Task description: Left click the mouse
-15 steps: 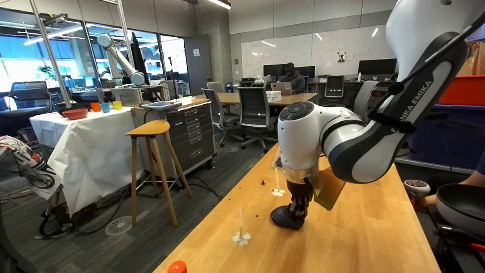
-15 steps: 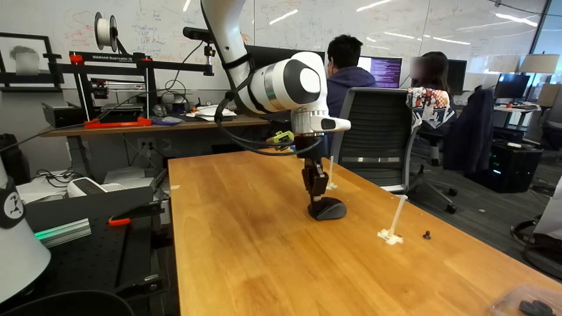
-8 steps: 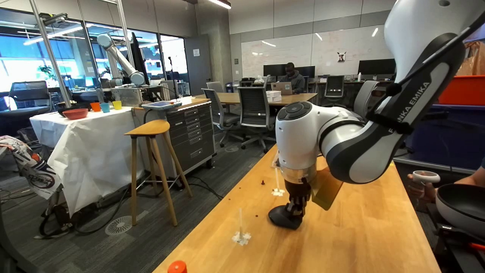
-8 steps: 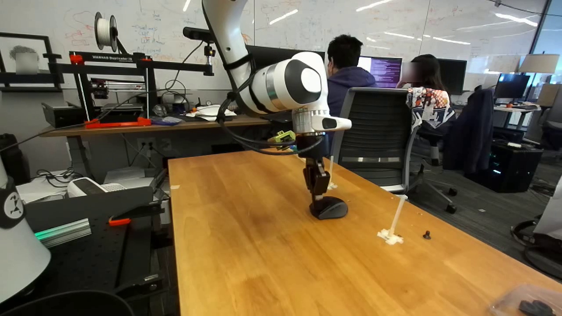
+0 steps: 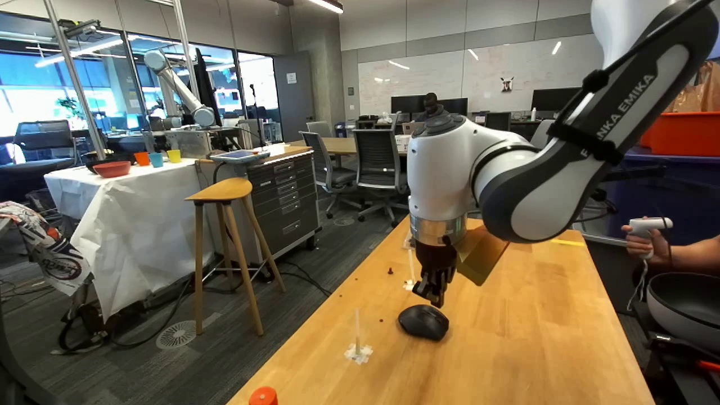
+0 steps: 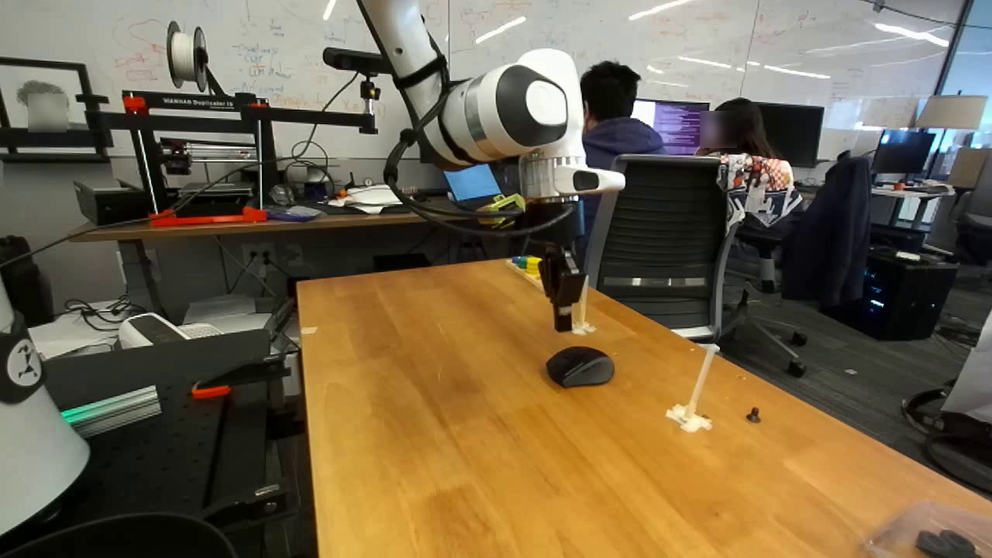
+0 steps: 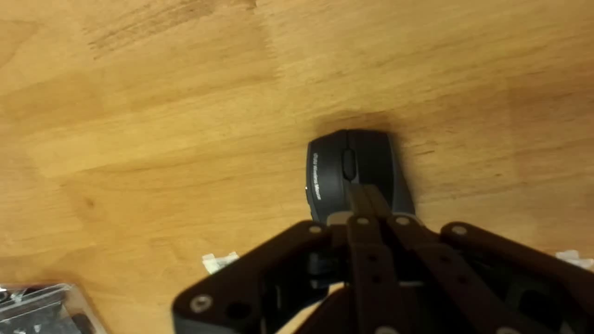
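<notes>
We see gripper (image 7: 364, 187) pinched together above mouse (image 7: 329, 176), hiding its rear in wrist view; clear package (image 7: 37, 300) cut off, contents unclear.

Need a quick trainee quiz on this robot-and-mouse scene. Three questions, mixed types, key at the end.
1. Multiple choice. In the wrist view, the gripper is: A) wide open; B) half open; C) shut.
2. Fill in. In the wrist view, the ____ of the mouse shows just above the fingertips in the image.
3. True or false. The gripper is pressing on the mouse now.

Key:
1. C
2. scroll wheel
3. False; an exterior view shows a gap between them.
</notes>
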`<state>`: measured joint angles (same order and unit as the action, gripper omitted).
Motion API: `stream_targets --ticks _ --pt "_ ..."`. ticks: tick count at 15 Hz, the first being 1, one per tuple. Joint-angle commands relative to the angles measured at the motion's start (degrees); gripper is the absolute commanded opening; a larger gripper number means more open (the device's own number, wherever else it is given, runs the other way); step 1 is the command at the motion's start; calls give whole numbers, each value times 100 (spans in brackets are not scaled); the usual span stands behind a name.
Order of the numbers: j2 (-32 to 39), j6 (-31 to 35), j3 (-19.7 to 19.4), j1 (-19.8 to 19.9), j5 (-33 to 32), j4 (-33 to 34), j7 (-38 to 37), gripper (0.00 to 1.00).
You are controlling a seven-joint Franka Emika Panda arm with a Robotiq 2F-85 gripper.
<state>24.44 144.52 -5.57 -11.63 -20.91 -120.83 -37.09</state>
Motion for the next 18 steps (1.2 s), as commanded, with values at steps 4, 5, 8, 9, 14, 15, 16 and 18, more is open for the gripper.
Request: stream_targets --ticks 4,5,8,9,14,15,16,18 --pt "-1273 -1235 522 238 1238 -198 1350 3" --pt "-1397 -1458 579 262 1397 -164 1501 3" --pt "-1768 -2219 678 309 1714 -28 1776 3" --pt "-1889 -2402 699 321 1753 5 1837 3" --pt "-2407 -3061 750 404 1812 154 2122 4" --pt "-2490 -3137 753 419 1792 178 2142 3" --pt "-2578 -3208 752 439 1794 197 2181 3" --pt "-2707 -3285 750 478 1816 227 2253 5"
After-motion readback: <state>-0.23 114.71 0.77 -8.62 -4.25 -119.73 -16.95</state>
